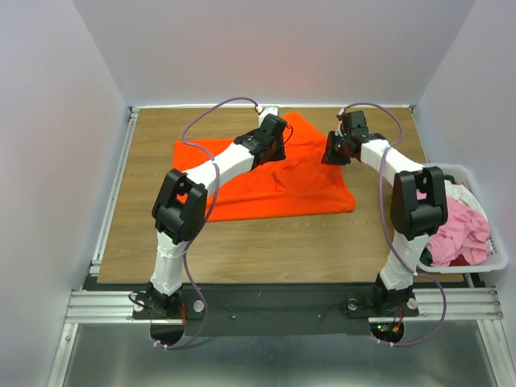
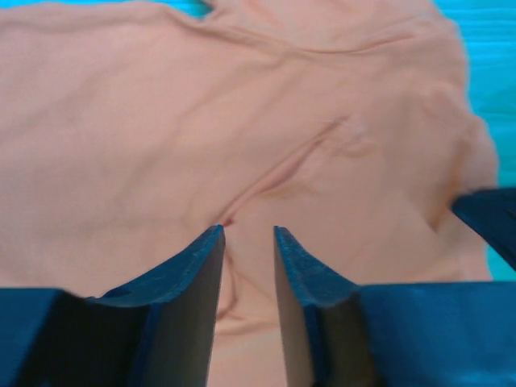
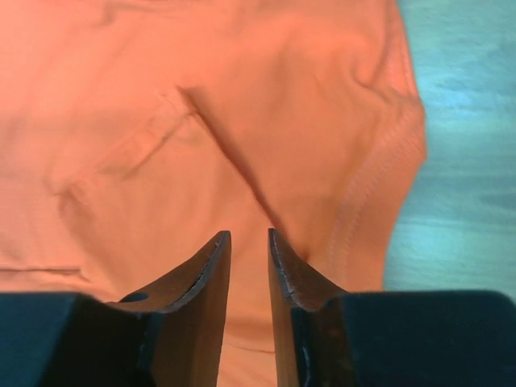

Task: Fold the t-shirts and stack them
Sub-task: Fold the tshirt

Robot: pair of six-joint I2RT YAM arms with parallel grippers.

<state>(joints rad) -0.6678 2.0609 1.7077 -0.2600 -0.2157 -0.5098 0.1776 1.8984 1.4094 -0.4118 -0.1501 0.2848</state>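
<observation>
Cloth of the orange t-shirt [image 1: 310, 189] lies spread across the middle and far half of the wooden desk [image 1: 153, 234], flat but creased, one sleeve reaching toward the far edge. We find both arms bent over it.

The left hand [image 2: 247, 234] sits above the shirt's upper middle. It is released: its jaws stand apart and only the fabric below shows through the gap. A long crease runs up from just ahead of its tips.

The right hand [image 3: 248, 235] sits over the shirt's right-hand side, near a stitched hem [image 3: 375, 189] with bare desk beyond it. Its jaws are parted more narrowly, and we see no cloth caught between them; we record it as released. A dark fold line ends close to one tip.

At the desk's right edge stands a white bin [image 1: 493, 262]. It holds a pink t-shirt [image 1: 466, 227] and a white garment [image 1: 461, 193], heaped unfolded, well apart from the orange one.
</observation>
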